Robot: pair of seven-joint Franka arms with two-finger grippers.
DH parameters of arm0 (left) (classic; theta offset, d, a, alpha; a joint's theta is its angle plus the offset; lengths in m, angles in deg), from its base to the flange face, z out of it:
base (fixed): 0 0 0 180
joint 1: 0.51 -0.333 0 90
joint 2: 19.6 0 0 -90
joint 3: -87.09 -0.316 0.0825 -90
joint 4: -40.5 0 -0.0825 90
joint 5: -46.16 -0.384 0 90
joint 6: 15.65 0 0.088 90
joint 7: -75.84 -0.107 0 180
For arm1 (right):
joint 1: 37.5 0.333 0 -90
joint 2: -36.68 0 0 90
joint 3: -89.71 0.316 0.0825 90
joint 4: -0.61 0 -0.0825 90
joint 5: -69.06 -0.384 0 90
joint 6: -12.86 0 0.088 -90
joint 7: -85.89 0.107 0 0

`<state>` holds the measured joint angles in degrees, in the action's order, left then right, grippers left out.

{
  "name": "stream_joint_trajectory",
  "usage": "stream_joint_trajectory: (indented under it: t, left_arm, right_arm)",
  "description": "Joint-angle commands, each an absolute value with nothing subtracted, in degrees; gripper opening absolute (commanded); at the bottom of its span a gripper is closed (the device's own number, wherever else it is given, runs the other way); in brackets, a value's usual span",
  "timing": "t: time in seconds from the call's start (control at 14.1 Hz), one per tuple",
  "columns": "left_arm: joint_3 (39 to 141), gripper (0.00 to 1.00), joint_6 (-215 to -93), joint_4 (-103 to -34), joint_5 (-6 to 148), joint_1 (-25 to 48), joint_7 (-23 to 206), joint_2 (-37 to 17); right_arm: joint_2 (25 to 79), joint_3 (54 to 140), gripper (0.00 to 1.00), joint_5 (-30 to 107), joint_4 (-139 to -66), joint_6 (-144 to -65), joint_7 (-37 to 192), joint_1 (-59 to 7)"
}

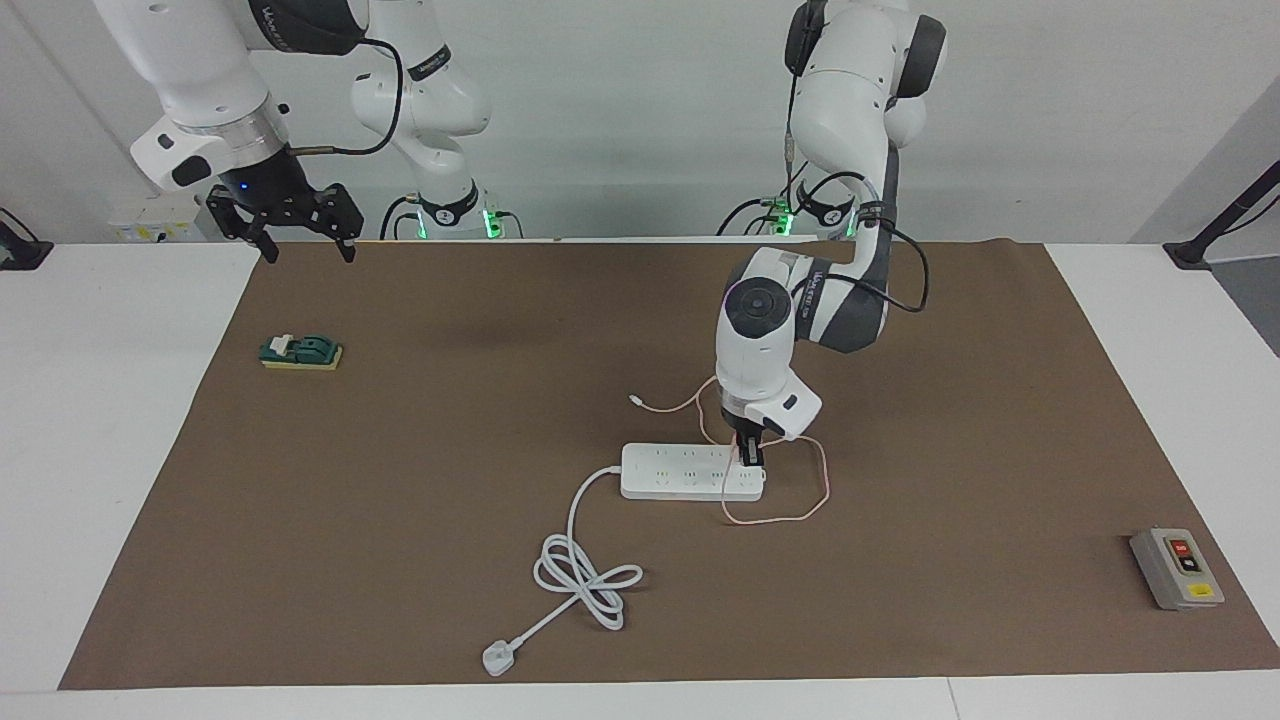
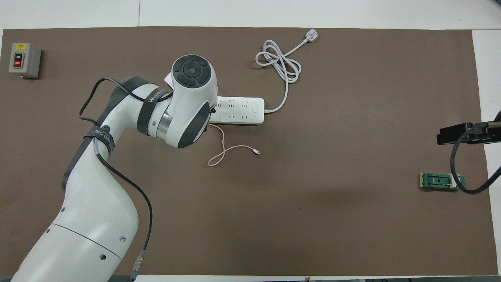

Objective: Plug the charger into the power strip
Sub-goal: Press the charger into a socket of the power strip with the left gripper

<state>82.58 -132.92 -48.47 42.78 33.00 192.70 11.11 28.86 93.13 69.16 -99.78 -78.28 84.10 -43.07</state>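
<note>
- Facing view: my left gripper (image 1: 751, 458) is closed on the charger (image 1: 741, 456), pressing it down at the power strip (image 1: 690, 471), at the strip's end toward the left arm's end of the table. I judge insertion under way; next, a straight push, then release.
- Right gripper (image 1: 299, 238) waits with fingers wide, over the mat's edge.
- Overhead view: the left arm hides the charger and that end of the power strip (image 2: 239, 111); only the pink cable (image 2: 223, 148) shows. I cannot tell whether the prongs are seated.

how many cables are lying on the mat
2: the thick white cord, coiled by the power strip, farther from the robots; the thin pink cable, looping around the strip's end under the left gripper.
</note>
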Motion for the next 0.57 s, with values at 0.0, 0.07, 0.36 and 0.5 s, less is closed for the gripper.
stream_joint_trajectory:
  t: [0.0, 0.07, 0.36, 0.5]
  left_arm:
    - [84.36, 0.0, -141.16, -50.64, 45.38, 35.35, 194.67, 14.59]
    - [84.37, 0.0, -141.33, -50.64, 45.2, 35.26, 194.58, 14.76]
    - [84.54, 0.0, -140.98, -50.03, 44.23, 34.64, 192.74, 15.81]
    - [84.54, 0.0, -139.32, -49.59, 44.23, 34.64, 192.3, 15.82]
  right_arm:
    - [28.07, 93.4, 1.0, 68.1, -100.2, -77.84, 83.34, -43.91]
    - [28.07, 93.4, 1.0, 68.1, -100.12, -77.84, 83.34, -43.91]
    - [28.07, 93.4, 1.0, 68.1, -100.12, -77.84, 83.25, -43.91]
    - [28.15, 93.4, 1.0, 68.1, -100.03, -77.93, 83.34, -43.91]
